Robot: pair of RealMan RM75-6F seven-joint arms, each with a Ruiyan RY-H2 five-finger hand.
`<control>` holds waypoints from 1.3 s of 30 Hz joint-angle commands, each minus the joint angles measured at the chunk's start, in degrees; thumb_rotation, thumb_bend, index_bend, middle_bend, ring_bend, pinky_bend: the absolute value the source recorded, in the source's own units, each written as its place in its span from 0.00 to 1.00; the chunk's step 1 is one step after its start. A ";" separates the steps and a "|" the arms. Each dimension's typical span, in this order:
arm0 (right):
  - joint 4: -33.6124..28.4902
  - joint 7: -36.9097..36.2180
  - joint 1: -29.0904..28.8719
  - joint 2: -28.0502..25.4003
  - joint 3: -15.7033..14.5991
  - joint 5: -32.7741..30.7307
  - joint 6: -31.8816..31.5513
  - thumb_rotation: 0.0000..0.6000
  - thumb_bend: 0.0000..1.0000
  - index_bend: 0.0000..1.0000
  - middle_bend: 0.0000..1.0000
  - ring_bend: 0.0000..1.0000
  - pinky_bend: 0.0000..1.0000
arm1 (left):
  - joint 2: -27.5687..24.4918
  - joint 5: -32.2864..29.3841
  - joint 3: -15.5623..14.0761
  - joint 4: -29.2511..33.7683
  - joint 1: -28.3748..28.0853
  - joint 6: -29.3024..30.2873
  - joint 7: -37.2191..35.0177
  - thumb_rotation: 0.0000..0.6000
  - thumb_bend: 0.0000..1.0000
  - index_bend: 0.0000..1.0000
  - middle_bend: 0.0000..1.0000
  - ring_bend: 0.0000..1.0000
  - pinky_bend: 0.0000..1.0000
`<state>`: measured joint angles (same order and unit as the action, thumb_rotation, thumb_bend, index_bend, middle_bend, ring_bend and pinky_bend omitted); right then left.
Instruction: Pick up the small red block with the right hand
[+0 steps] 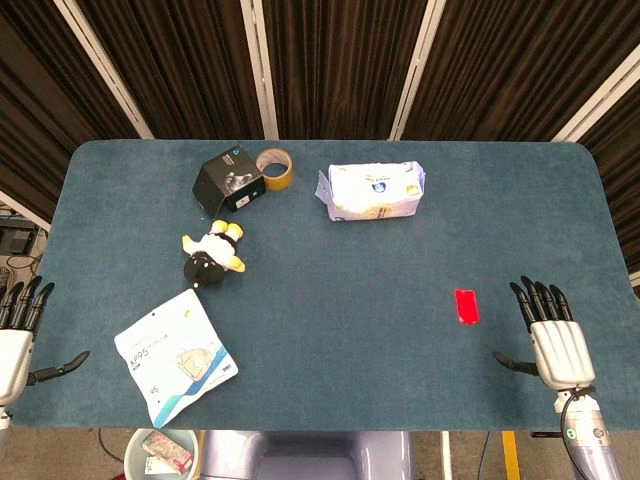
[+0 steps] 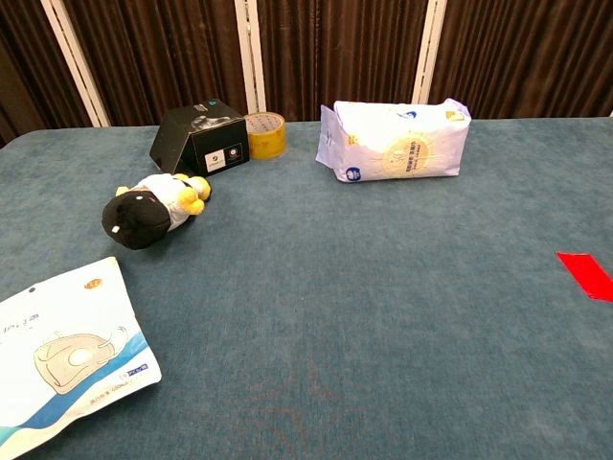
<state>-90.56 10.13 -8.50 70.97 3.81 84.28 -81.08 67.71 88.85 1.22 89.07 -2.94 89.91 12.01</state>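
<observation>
Nearest the robot's edge of the blue desk [image 1: 330,330], two hands hover at the corners, one each side: the right hand [image 1: 556,340] is held flat with its fingers [image 1: 540,298] straight and slightly fanned, thumb stuck out sideways, holding nothing and not touching the cloth; the left hand [image 1: 14,340] is partly cut off by the frame, its fingers [image 1: 25,298] likewise extended and apart, with nothing in them. Neither hand shows in the chest view. One mask packet [image 1: 174,354], white with blue trim, lies at the near left. One small red block [image 1: 466,306] lies flat just left of the right hand, a little toward the middle, near its fingertips but not touching them; in the chest view it sits at the far right edge of the picture. Farther in, on the left, one plush toy [image 1: 212,254], black, white and yellow, lies on its side. At the back stand one black box [image 1: 229,180] with one roll of tape [image 1: 274,167] touching or just beside it, and one white tissue pack [image 1: 373,191] well apart to the right
</observation>
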 commanded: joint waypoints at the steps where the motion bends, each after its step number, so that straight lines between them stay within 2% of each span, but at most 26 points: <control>1: -0.01 0.12 -0.03 0.01 0.03 -0.09 0.07 1.00 0.03 0.03 0.00 0.00 0.00 | 0.00 0.02 -0.02 0.01 0.00 -0.05 -0.08 0.46 0.00 0.00 0.00 0.00 0.00; 6: 0.33 0.17 -0.14 0.12 0.09 -0.50 0.50 1.00 0.03 0.08 0.00 0.00 0.00 | 0.12 1.06 -0.16 -0.12 -0.14 0.28 -0.16 0.46 0.00 0.00 0.00 0.00 0.00; 9: 1.04 0.03 -0.27 0.56 0.45 -0.86 0.49 1.00 0.03 0.19 0.00 0.00 0.00 | 0.38 2.54 -0.32 -0.35 -0.09 1.36 -0.44 0.46 0.00 0.00 0.00 0.00 0.00; 14: 5.05 -1.97 -1.48 3.61 1.72 -1.23 1.01 1.00 0.03 0.46 0.00 0.00 0.00 | 0.69 3.26 -0.41 -0.85 -0.26 1.45 -1.10 0.46 0.00 0.00 0.00 0.00 0.00; 16: 8.42 -3.79 -2.73 5.61 2.30 -1.09 2.14 1.00 0.04 0.51 0.00 0.00 0.00 | 0.95 2.72 -0.34 -1.22 -0.60 0.46 -0.98 0.46 0.00 0.00 0.00 0.00 0.00; 28: 25.25 -9.86 -7.39 15.00 2.72 -1.83 8.79 1.00 0.12 0.51 0.00 0.00 0.00 | 2.39 0.20 0.27 -1.51 -1.98 -3.14 1.65 0.46 0.00 0.00 0.00 0.00 0.00; 39: 33.32 -10.80 -8.64 21.68 1.04 -1.22 10.88 1.00 0.19 0.52 0.00 0.00 0.00 | 2.44 0.74 0.05 -1.59 -2.06 -2.86 1.73 0.46 0.00 0.00 0.00 0.00 0.00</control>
<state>-57.78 -0.35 -16.99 92.14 5.07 82.90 -70.34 70.17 89.52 1.31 87.49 -5.05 86.97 13.79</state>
